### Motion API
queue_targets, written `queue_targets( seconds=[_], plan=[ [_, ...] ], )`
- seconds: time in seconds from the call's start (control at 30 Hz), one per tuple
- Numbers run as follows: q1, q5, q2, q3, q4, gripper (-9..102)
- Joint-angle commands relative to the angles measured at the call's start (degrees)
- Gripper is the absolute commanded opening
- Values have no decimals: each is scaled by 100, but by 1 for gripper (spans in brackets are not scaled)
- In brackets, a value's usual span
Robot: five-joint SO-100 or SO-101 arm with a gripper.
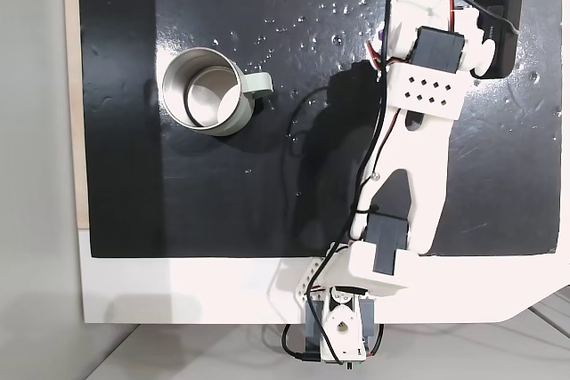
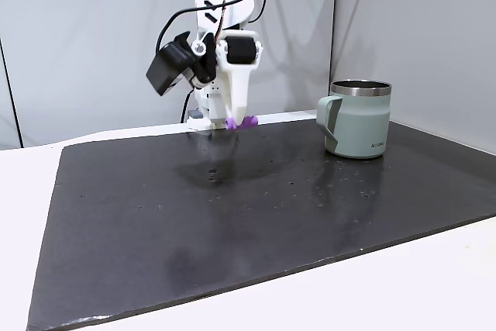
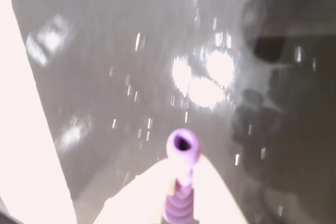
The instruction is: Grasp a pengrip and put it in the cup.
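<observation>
The pengrip (image 3: 182, 148) is a small light-purple ribbed tube, pinched between the white fingers of my gripper (image 3: 184, 165), which is shut on it. In a fixed view the gripper (image 2: 237, 118) hangs tip-down above the far part of the black mat, and the pengrip (image 2: 241, 122) sticks out at its tip. The cup (image 2: 360, 125), a pale grey-green mug with a side handle, stands upright on the mat to the right of the gripper. From above, the cup (image 1: 235, 113) sits at the mat's left, well apart from the arm.
A black mat (image 1: 223, 193) covers most of the white table (image 1: 178, 291). The arm's base (image 1: 338, 327) stands at the table's near edge in the view from above, and a black cable (image 1: 298, 131) loops over the mat beside it.
</observation>
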Motion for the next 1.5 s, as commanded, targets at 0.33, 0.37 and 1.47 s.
queue_targets(
  seconds=[0.33,0.37,1.47],
  plan=[
    [-1925,1371,2461,-62,554,0],
    [-2065,1424,2540,-53,527,0],
    [-4061,1960,1266,-747,1354,5]
  ],
)
